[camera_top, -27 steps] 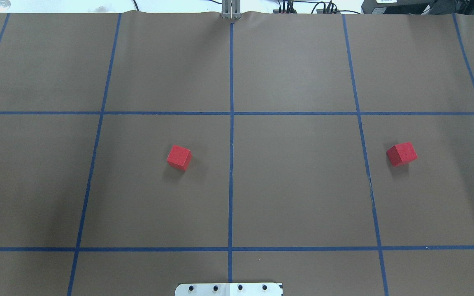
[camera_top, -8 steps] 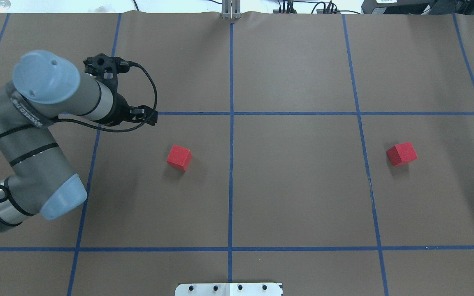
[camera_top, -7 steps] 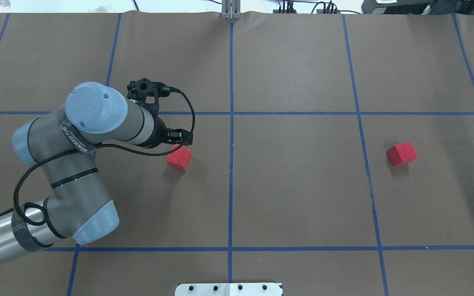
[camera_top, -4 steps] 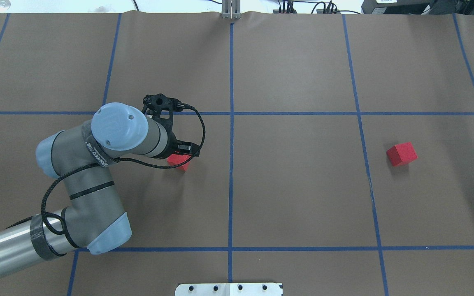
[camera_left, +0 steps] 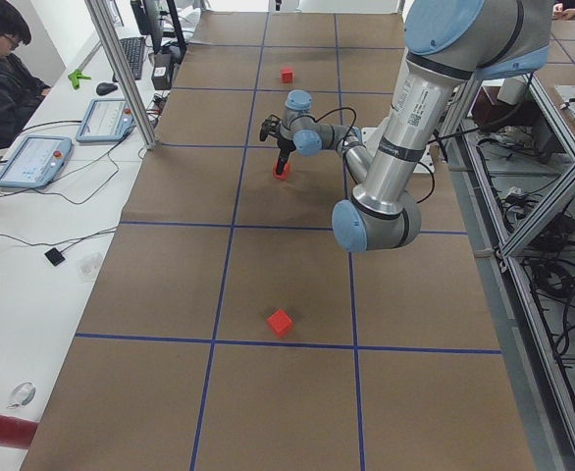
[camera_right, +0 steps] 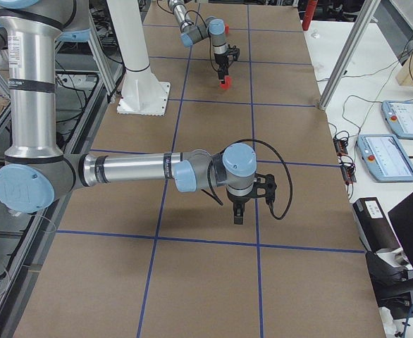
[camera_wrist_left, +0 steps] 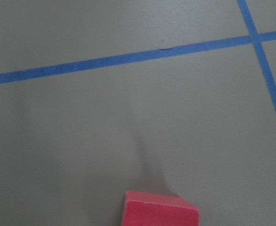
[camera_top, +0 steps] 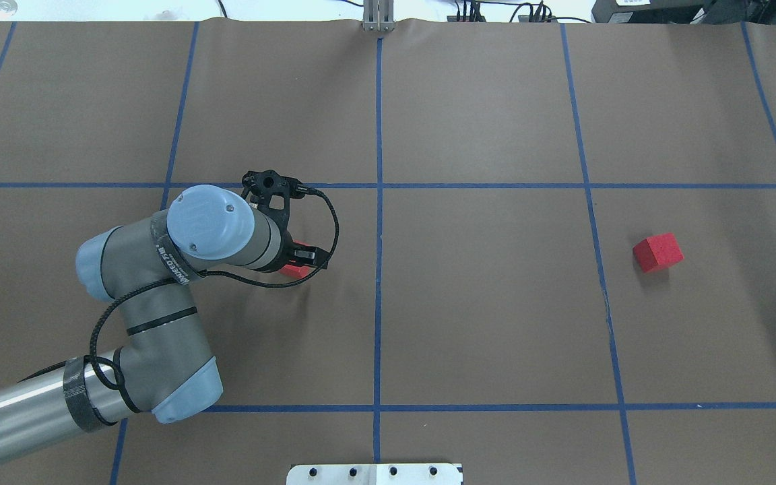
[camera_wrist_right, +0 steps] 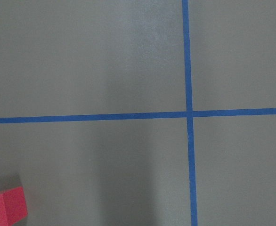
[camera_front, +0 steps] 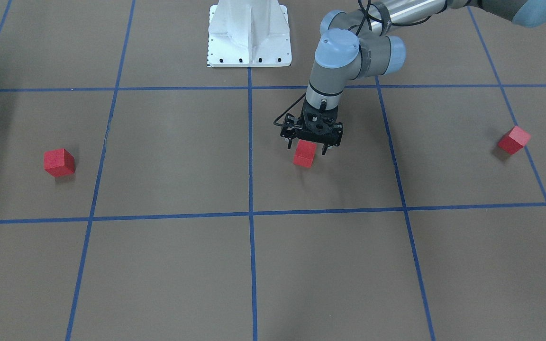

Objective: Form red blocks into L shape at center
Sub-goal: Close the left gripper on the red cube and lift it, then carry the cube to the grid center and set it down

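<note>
the middle red block (camera_front: 304, 156) sits on the table (camera_front: 330, 265) just to the robot's left of the center line (camera_front: 250, 156), between the spread fingers (camera_front: 324, 149) of the left gripper (camera_front: 307, 148). the left red block (camera_front: 514, 140) and the right red block (camera_front: 59, 162) lie well apart from that line, one on each side. whether the right gripper (camera_right: 238, 215) has its fingers spread, i cannot tell.

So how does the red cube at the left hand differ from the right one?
The small red cube nearer centre is straddled by the open left hand; the small red cube at right stands free. The first lies close to the middle blue tape line, the second much farther from it. Same colour and size.
</note>
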You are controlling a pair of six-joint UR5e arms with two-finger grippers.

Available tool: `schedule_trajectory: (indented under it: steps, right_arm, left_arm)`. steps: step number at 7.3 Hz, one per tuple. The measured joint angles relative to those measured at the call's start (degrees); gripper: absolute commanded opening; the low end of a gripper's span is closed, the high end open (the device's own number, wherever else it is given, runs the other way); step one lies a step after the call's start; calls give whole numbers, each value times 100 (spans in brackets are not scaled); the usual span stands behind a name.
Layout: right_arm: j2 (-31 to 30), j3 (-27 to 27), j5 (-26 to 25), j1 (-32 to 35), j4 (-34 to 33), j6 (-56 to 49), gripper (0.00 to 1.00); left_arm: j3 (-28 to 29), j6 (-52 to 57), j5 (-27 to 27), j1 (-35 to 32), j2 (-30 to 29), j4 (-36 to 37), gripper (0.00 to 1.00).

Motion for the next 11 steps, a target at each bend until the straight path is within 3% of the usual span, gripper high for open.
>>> schedule_trajectory:
  steps: [1,3,6,8,11]
  right_arm:
    - [0,-1,0,0,0,-1,99]
    - [0,-1,0,0,1,2,99]
    - [2,-1,1,0,1,6,99]
    - [7,-4,0,0,6,6,99]
    - [36,-3,-11,0,15,12,99]
  left_arm:
    - [56,-2,10,36,-2,1,81]
    - [100,-19,29,60,-13,5,0]
    - [-42,-169,15,15,-112,111,0]
    - [-24,-222,15,-82,-496,536,0]
    - [858,-485,24,-235,-1539,856,0]
